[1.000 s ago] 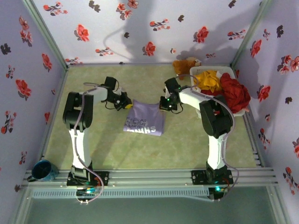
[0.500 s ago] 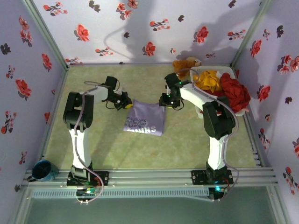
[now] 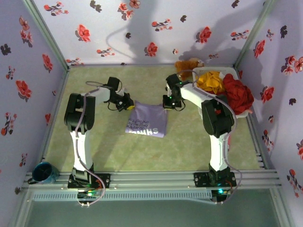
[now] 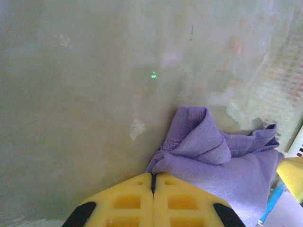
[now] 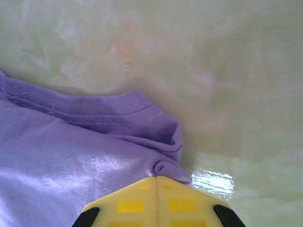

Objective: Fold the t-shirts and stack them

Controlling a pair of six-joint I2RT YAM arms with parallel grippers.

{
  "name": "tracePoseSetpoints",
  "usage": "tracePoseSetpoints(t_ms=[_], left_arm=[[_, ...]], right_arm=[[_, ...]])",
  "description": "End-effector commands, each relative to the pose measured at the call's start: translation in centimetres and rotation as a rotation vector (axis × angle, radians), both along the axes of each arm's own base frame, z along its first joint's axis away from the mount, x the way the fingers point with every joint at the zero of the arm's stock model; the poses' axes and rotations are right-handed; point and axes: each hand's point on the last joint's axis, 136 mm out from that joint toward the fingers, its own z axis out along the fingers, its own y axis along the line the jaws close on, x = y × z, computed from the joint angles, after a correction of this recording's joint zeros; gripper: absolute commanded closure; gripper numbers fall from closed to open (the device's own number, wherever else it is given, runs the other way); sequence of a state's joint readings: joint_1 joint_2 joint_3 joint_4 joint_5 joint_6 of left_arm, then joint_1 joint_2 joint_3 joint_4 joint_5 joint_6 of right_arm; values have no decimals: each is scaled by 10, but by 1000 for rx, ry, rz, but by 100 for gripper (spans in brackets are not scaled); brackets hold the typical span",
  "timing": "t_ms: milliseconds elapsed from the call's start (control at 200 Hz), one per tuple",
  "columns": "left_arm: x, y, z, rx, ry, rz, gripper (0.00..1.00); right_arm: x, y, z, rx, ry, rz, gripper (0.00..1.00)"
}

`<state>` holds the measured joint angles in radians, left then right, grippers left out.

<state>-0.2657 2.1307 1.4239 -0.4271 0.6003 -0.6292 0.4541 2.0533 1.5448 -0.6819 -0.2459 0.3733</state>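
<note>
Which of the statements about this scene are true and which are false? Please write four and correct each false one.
1. The purple t-shirt lies on the table between the two arms. True.
2. Both grippers are open above the purple t-shirt. False: the left gripper and the right gripper are each shut on a far corner of it.
3. The red t-shirt and the yellow t-shirt lie in the white basket. True.
4. The blue cup stands next to the basket. False: it stands at the near left corner, and the basket is at the far right.
</note>
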Motion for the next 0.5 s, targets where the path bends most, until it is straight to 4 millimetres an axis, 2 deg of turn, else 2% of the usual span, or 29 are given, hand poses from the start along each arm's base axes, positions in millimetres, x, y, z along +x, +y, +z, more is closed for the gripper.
tracePoseSetpoints(t_ms=[0,95,210,275,495], left_arm=[[-36,21,-34,150,119,-26,100],[-40,22,-36,163,123,-41,100],[-45,24,-39,177,133,-55,100],[-48,25,-41,181,139,-61,100],[-53,24,-48,182,151,-72,100]], right_arm=[[-4,2,44,13,-113,33,100],[-2,8,63,35,-170,49,100],[6,12,63,39,-190,54,100],[13,16,53,56,-171,53,100],[40,27,-8,85,-35,24,100]])
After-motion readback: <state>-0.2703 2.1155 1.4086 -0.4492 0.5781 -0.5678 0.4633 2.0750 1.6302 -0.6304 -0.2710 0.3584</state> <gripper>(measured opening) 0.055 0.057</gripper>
